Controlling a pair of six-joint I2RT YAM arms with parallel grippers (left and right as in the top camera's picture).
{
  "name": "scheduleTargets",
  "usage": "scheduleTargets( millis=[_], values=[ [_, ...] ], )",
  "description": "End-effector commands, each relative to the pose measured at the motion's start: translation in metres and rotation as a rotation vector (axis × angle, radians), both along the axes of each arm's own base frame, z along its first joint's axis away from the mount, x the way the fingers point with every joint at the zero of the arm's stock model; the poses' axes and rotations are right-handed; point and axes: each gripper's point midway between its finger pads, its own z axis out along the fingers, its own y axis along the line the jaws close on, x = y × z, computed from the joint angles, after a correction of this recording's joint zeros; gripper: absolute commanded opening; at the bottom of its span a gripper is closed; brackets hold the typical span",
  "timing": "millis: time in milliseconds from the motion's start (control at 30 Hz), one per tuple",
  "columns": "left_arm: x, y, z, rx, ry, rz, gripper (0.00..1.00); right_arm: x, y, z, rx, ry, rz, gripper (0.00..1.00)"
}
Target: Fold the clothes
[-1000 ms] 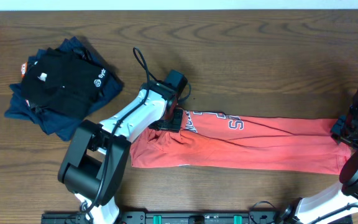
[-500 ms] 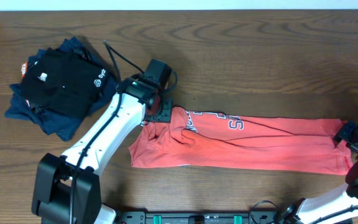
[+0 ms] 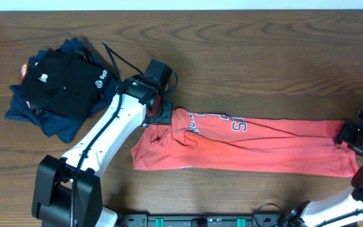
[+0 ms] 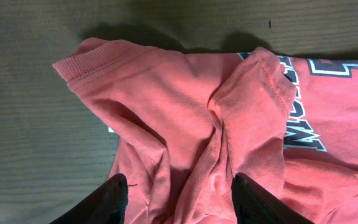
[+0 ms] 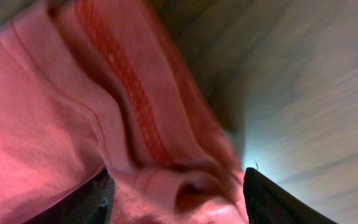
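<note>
Over to the dark pile (image 3: 58,88) at the table's (image 3: 263,57) far left: a black top with a small white logo lies on navy garments. That's our marker. The coral shirt (image 3: 244,148) lies to the right of the pile and well apart from it. It is flat on the wood as one long band, with its lettering at the end nearer the pile.

The left gripper (image 3: 161,113) sits between the pile and the shirt, right over the shirt's near corner. In the wrist view the shirt (image 4: 166,112) is rumpled, with a ribbed cuff pointing back toward the pile and a raised ridge of cloth running down the middle. The gripper (image 4: 182,202) has its jaws spread wide. One finger stands on each side of that ridge, and nothing is pinched.

The right gripper (image 3: 351,135) is at the shirt's end farthest from the pile, on the hem. Its wrist view is blurred, but the stitched hem of the shirt (image 5: 42,124) shows. The gripper (image 5: 179,199) has its fingers well apart, and a bunched fold of hem sits in the gap. No squeeze shows there.
</note>
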Motion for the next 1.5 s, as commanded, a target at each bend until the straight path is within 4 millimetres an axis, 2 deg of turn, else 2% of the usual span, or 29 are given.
scheduleTargets(
  millis=[0, 133, 200, 300, 333, 400, 533, 633, 700, 800, 900, 1033, 1133, 1467],
  values=[
    [0.005, 0.001, 0.006, 0.004, -0.019, 0.009, 0.56, -0.019, 0.011, -0.02, 0.041, 0.038, 0.034, 0.63],
    [0.005, 0.001, 0.006, 0.004, -0.019, 0.009, 0.56, -0.022, 0.014, -0.027, 0.038, 0.034, 0.035, 0.61],
    [0.005, 0.001, 0.006, 0.004, -0.018, 0.008, 0.56, -0.021, 0.013, -0.026, 0.035, 0.03, 0.035, 0.49],
    [0.005, 0.001, 0.006, 0.004, -0.019, 0.009, 0.56, -0.019, 0.011, -0.025, 0.03, 0.025, 0.034, 0.24],
    [0.005, 0.001, 0.007, 0.003, -0.02, 0.008, 0.56, -0.017, 0.009, -0.023, 0.027, 0.022, 0.034, 0.13],
    [0.006, 0.001, 0.007, 0.002, -0.024, 0.009, 0.56, -0.012, 0.005, -0.018, 0.018, 0.011, 0.018, 0.02],
    [0.009, 0.0, 0.008, -0.003, -0.035, 0.009, 0.56, 0.003, -0.009, 0.001, -0.008, -0.02, -0.025, 0.01],
    [0.009, 0.0, 0.008, -0.004, -0.037, 0.009, 0.56, 0.013, -0.03, 0.025, -0.066, -0.025, -0.048, 0.01],
    [0.01, 0.001, 0.008, -0.004, -0.037, 0.014, 0.56, 0.017, -0.051, 0.05, -0.143, -0.012, -0.109, 0.01],
    [0.011, 0.005, 0.008, -0.003, -0.035, 0.026, 0.56, 0.025, -0.063, 0.078, -0.18, -0.028, -0.155, 0.01],
    [0.012, 0.012, 0.007, -0.006, -0.028, 0.069, 0.56, 0.031, -0.067, 0.101, -0.187, -0.047, -0.192, 0.01],
    [0.013, 0.016, 0.007, -0.023, -0.015, 0.1, 0.56, 0.04, -0.055, 0.118, -0.161, -0.059, -0.174, 0.01],
    [0.011, 0.011, 0.007, -0.055, -0.002, 0.099, 0.56, 0.044, -0.035, 0.123, -0.142, -0.037, -0.132, 0.01],
    [0.009, 0.01, 0.007, -0.062, 0.008, 0.101, 0.56, 0.059, 0.056, 0.122, -0.07, 0.076, 0.022, 0.01]
  ],
)
